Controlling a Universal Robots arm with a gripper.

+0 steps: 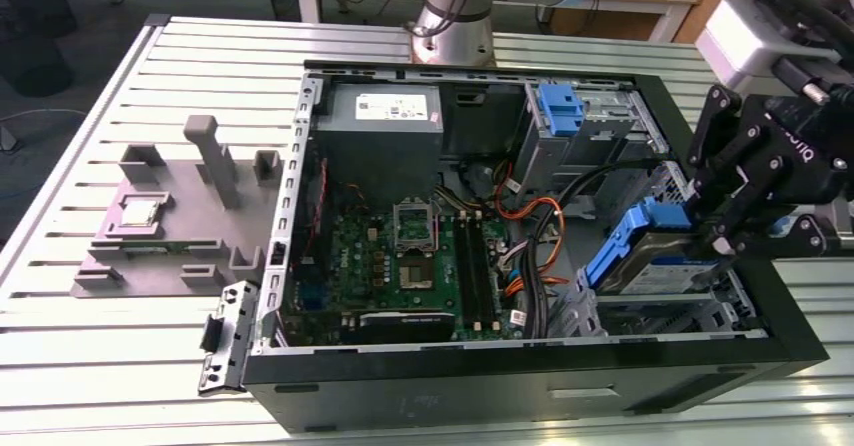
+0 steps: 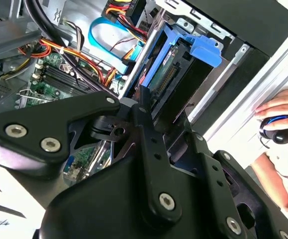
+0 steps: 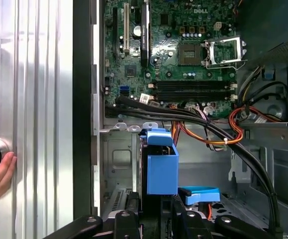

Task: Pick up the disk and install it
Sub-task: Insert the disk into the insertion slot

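Claw (image 1: pixel 721 238) clamped on the disk (image 1: pixel 657 274), tilted inside the computer case (image 1: pixel 441 391), black cables (image 3: pixel 193 117), orange wires (image 3: pixel 235 130) close beside

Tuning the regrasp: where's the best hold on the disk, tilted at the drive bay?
Pinch the disk at its upper end, across the flat faces, from above the open case. It stands tilted in the bay, lower end boxed in by metal; the gripper seems shut there.
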